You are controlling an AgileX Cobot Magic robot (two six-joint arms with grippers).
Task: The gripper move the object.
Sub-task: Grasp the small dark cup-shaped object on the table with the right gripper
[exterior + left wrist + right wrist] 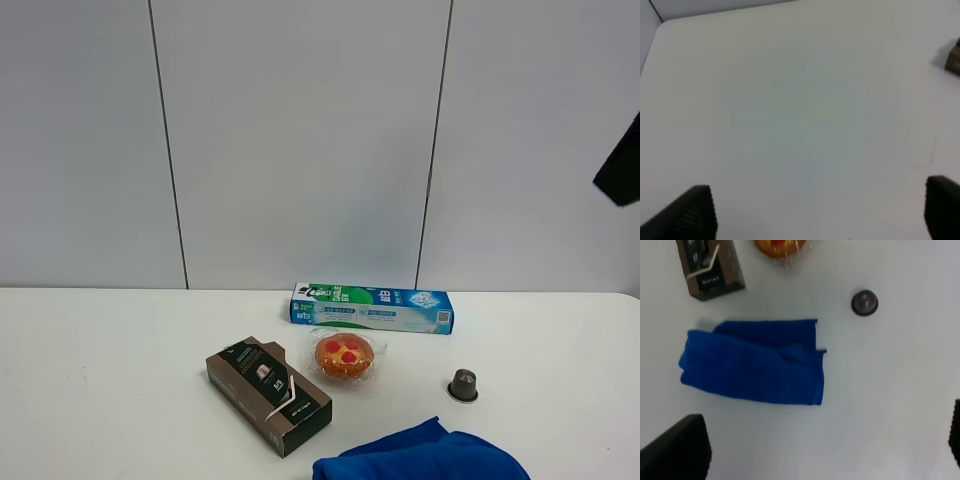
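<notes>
The object is a tiny dark brown coffee capsule standing on the white table, right of the middle. In the right wrist view the capsule shows from above, beyond the blue cloth. My right gripper is open and empty, high above the table; only part of its arm shows at the right edge of the exterior view. My left gripper is open and empty over bare table; it does not show in the exterior view.
A long dark brown carton lies left of the middle. A wrapped orange pastry sits beside it. A green and blue toothpaste box lies behind. A folded blue cloth lies at the front edge.
</notes>
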